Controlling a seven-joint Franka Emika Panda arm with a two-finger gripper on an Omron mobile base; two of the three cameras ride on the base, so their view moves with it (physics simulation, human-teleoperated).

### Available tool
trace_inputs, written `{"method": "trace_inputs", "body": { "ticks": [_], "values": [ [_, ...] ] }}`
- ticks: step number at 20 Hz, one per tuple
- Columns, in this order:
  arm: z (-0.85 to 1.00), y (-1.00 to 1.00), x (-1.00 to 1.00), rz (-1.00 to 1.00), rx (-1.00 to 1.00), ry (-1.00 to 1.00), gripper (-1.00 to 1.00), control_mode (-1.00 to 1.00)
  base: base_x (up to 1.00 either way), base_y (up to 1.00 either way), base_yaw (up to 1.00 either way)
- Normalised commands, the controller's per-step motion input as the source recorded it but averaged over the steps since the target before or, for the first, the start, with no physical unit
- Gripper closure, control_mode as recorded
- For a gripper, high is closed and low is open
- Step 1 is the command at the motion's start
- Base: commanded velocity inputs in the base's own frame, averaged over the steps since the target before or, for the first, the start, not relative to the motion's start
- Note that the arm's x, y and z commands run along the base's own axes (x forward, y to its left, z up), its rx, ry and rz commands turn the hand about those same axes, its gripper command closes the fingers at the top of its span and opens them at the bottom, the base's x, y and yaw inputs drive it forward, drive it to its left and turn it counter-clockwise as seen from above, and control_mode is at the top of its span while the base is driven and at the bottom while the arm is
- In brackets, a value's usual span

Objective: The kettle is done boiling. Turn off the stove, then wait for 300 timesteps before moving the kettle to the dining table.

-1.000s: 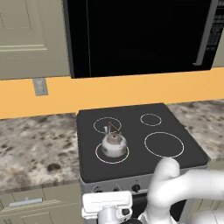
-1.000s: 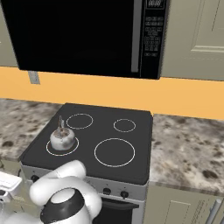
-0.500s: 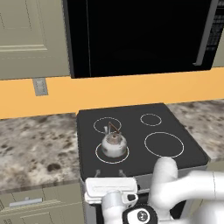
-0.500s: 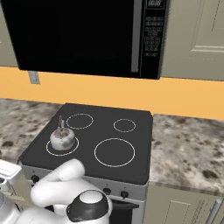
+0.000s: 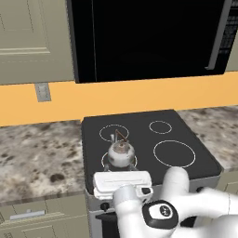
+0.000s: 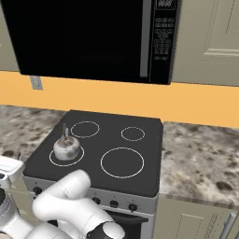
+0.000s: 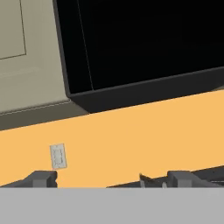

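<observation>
So from where I'm sitting, the kettle [image 5: 121, 153] is parked on the front-left burner ring of the stove [image 5: 181, 125], upright, its thin wire handle sticking up and leaning toward about 11 o'clock. In the right base view the kettle [image 6: 66, 146] sits at roughly 9 o'clock on the cooktop [image 6: 140, 172], inside that near-left ring, with the three other rings bare.

The white hand of the arm is down at the front edge of the stove, right at 6 o'clock from the kettle in the left base view, just beside the knob panel. The row of black knobs [image 6: 114, 204] runs along the grey front under the glass.

In the hand view the gripper [image 7: 112, 178] has its two dark fingertips [image 7: 43, 178] spread wide apart, nothing between them. That camera is looking up past the stove at the orange backsplash [image 7: 131, 135], with a grey wall outlet [image 7: 57, 156] at about 8 o'clock and the black microwave [image 7: 144, 43] at 12 to 1. A beige upper cabinet [image 7: 22, 57] sits at 10 o'clock.

Speckled marble counters [image 5: 37, 153] flank the stove on both sides.
</observation>
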Motion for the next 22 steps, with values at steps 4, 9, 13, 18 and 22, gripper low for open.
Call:
{"method": "trace_inputs", "body": {
  "ticks": [4,9,13,18,22],
  "values": [
    [0.55,0.0,0.0,0.0,0.0,0.08,-1.0,-1.0,0.0,0.0,0.0],
    [0.34,-0.07,0.0,0.0,0.0,0.2,-1.0,-1.0,0.0,0.0,0.0],
    [0.05,-0.22,0.08,0.0,0.0,0.39,-1.0,-1.0,0.0,0.0,0.0],
    [0.0,-0.29,0.16,0.0,0.0,0.41,-1.0,-1.0,0.0,0.0,0.0],
    [0.0,-0.3,0.12,0.0,0.0,0.37,-1.0,-1.0,0.0,0.0,0.0]
  ]
}}
